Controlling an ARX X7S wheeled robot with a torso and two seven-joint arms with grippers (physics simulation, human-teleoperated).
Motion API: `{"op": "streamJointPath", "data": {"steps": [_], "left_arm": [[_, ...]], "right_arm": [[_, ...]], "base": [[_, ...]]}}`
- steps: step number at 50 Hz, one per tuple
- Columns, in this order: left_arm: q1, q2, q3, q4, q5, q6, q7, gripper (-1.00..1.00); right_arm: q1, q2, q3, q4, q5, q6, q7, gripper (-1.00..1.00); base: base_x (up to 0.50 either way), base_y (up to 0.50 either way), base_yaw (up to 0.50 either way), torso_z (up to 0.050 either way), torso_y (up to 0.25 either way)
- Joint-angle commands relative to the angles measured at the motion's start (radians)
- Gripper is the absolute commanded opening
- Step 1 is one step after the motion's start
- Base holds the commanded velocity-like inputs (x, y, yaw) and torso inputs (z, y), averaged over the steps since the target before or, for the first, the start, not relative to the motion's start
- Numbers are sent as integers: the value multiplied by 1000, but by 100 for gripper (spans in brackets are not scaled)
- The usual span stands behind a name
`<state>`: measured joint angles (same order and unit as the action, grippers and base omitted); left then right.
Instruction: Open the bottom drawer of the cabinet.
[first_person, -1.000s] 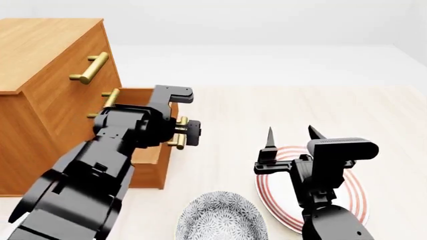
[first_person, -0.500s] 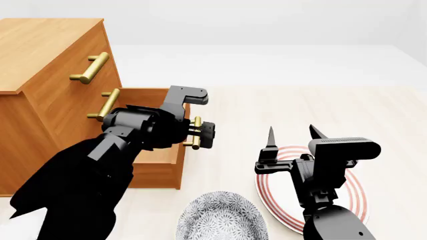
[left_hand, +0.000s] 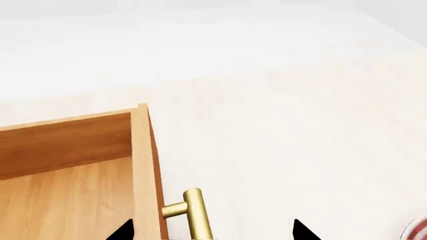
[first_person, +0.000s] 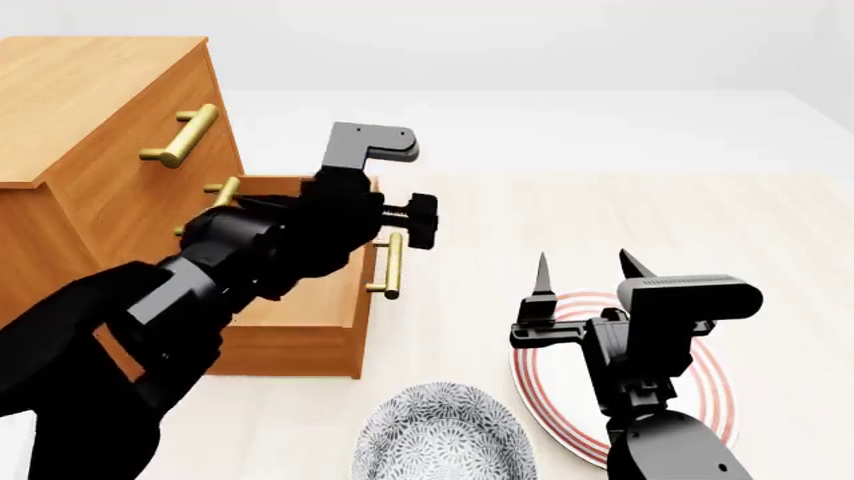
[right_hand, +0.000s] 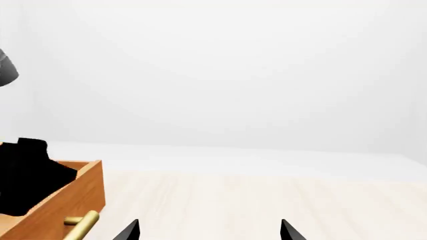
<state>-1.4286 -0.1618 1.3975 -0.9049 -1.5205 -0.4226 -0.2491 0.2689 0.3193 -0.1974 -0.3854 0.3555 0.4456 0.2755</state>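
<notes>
The cabinet (first_person: 94, 150) stands at the left. Its bottom drawer (first_person: 334, 300) is pulled out, with its brass handle (first_person: 391, 262) facing the table. My left gripper (first_person: 400, 222) is open and sits just above and apart from that handle. In the left wrist view the drawer (left_hand: 73, 195) shows empty, and its handle (left_hand: 195, 212) lies between the spread fingertips (left_hand: 303, 231) of the left gripper (left_hand: 213, 234) without touching them. My right gripper (first_person: 585, 272) is open and empty above the plate; the right wrist view (right_hand: 210, 232) shows its tips wide apart.
A white plate with red rings (first_person: 714, 385) lies under the right arm. A grey patterned bowl (first_person: 441, 440) sits at the front middle. Two closed drawers with brass handles (first_person: 180, 135) are above the open one. The drawer corner (right_hand: 73, 200) shows in the right wrist view.
The bottom drawer slid further out, then my left gripper let go of its handle and rose above it. The right arm has not moved.
</notes>
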Motion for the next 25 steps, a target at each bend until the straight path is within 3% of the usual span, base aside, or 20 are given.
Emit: {"op": "streamJointPath", "data": {"steps": [1,8,12,19,25], "left_arm": [[-25,-192,-74,426,-35,167,-204,100],[8,-314,-100,678,-2,236,-336,100],[91,-406,-104,874,77,337,-416,100],[244,-595,-52,1238,431,473,-692,100],[312,-671,-46,1376,584,535,-792,100]], "right_arm": [[6,3,-5,-3,3,5,4,100],[12,5,-8,-2,3,6,6,100],[19,4,-8,-4,3,7,10,100],[61,23,-6,-112,-17,25,38,100],[98,40,-28,-209,-59,54,69,100]], "base": [[0,0,0,0,0],[0,0,0,0,0],[0,0,0,0,0],[0,0,0,0,0],[0,0,0,0,0]]}}
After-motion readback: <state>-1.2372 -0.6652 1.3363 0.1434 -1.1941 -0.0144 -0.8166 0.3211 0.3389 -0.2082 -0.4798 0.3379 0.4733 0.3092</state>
